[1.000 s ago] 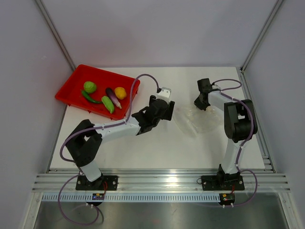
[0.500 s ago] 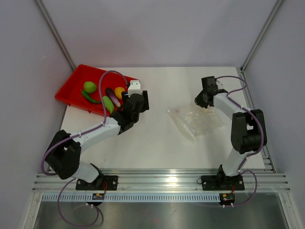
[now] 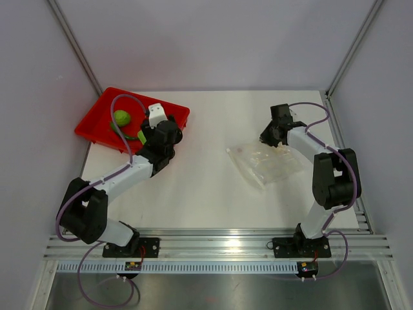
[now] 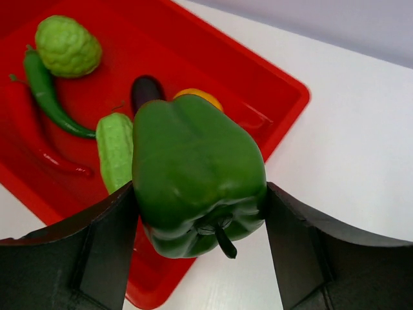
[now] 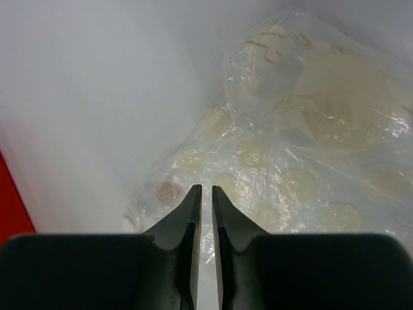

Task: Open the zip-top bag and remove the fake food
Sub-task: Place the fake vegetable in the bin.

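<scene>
My left gripper (image 4: 197, 194) (image 3: 162, 134) is shut on a green bell pepper (image 4: 193, 155), stem toward the camera, and holds it over the near right edge of the red tray (image 4: 274, 84) (image 3: 93, 126). In the tray lie a bumpy green fruit (image 4: 68, 45) (image 3: 121, 117), a green chili (image 4: 48, 97), a pale green piece (image 4: 115, 148), a purple eggplant (image 4: 145, 92) and a yellow piece (image 4: 201, 98). The clear zip-top bag (image 3: 264, 161) (image 5: 303, 129) lies flat on the table at the right. My right gripper (image 5: 206, 188) (image 3: 274, 132) hovers over the bag's far edge, jaws a slit apart with nothing between them.
A red chili (image 4: 58, 163) also lies in the tray. White table (image 3: 206, 187) stretches between the tray and the bag. Grey walls close in the back and both sides, and a metal rail (image 3: 219, 245) runs along the near edge.
My left arm has swung left from beside the bag to the tray, carrying the pepper. My right gripper has let the bag's edge go, and the bag has settled flat.
</scene>
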Controlling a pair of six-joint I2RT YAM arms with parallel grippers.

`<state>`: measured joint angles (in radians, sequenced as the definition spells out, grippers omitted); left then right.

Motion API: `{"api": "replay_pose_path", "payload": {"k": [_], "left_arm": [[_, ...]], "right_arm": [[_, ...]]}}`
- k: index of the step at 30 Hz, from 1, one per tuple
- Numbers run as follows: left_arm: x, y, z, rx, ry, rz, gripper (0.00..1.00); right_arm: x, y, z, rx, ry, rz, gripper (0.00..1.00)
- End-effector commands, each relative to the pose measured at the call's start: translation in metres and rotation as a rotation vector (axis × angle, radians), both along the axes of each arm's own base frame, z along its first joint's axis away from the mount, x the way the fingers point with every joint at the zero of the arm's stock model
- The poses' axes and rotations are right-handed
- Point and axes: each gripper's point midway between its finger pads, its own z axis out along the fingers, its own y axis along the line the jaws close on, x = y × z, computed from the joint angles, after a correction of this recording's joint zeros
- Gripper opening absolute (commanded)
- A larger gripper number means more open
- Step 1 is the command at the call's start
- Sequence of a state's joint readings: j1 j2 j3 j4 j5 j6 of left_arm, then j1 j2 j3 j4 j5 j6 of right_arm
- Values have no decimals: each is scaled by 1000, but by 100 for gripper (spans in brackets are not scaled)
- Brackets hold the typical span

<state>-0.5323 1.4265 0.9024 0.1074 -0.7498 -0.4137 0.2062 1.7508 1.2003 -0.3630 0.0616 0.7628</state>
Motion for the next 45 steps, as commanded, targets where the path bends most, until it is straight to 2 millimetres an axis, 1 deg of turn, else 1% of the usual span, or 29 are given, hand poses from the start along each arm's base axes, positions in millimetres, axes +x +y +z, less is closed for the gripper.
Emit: {"api": "replay_pose_path", "payload": {"k": [1,2,5,9,15,16,17,20,21,22,24,27,29,30,32,33,35,36,37,38,39,40,41,42,43,45], "left_arm": [[3,26,-4,-58,-44,114,47],[5,28,-10,-55,-31,120,47],[11,35,-21,-60,-5,144,47],[15,47,-47,-68,52,180,46],[17,66,-67,-84,83,245,48],[18,65,-72,-92,95,240,48],[19,65,-74,-98,101,240,51],[19,66,-74,-103,107,247,66],[19,66,-73,-109,105,249,76],[17,65,-75,-119,104,245,79],[18,63,-69,-131,87,233,81],[15,59,-62,-140,69,221,83],[9,61,-53,-103,47,243,83],[5,57,-38,-82,4,249,84],[-1,51,-28,-50,-13,235,84],[-4,42,-16,-57,-41,214,84],[-9,32,-7,-65,-61,183,85],[-13,19,-2,-69,-75,150,85],[-15,14,7,-62,-89,128,85],[-17,8,10,-59,-94,106,85],[-19,-8,14,-61,-100,42,84],[-20,-16,19,-68,-110,9,84],[-22,-24,20,-71,-115,-23,84],[-24,-39,22,-79,-121,-80,84],[-25,-47,21,-83,-118,-110,83],[-29,-70,21,-89,-111,-205,82]], "right_arm": [[5,9,25,25,-79,38,18],[4,9,27,32,-83,41,18],[4,11,28,39,-89,48,18],[4,12,29,44,-93,50,18],[4,13,27,46,-87,54,18],[4,13,27,46,-89,56,18],[4,13,27,47,-87,57,18],[3,14,28,50,-90,60,18],[5,14,29,51,-96,60,18],[4,14,29,53,-97,59,19],[4,15,29,53,-100,60,20],[4,13,29,49,-98,60,20],[4,13,32,45,-106,69,21],[4,14,34,44,-109,72,22],[3,18,36,57,-110,98,23],[1,17,35,56,-102,98,23],[1,16,38,46,-107,100,25],[1,15,39,44,-108,96,25],[1,14,41,41,-111,91,26],[0,14,40,40,-110,91,27],[-1,14,41,41,-113,91,28],[-1,13,44,40,-116,91,28],[0,8,44,19,-118,75,29],[-1,6,44,14,-113,74,29],[0,1,45,6,-115,62,30],[-1,-4,47,3,-115,46,30]]}}
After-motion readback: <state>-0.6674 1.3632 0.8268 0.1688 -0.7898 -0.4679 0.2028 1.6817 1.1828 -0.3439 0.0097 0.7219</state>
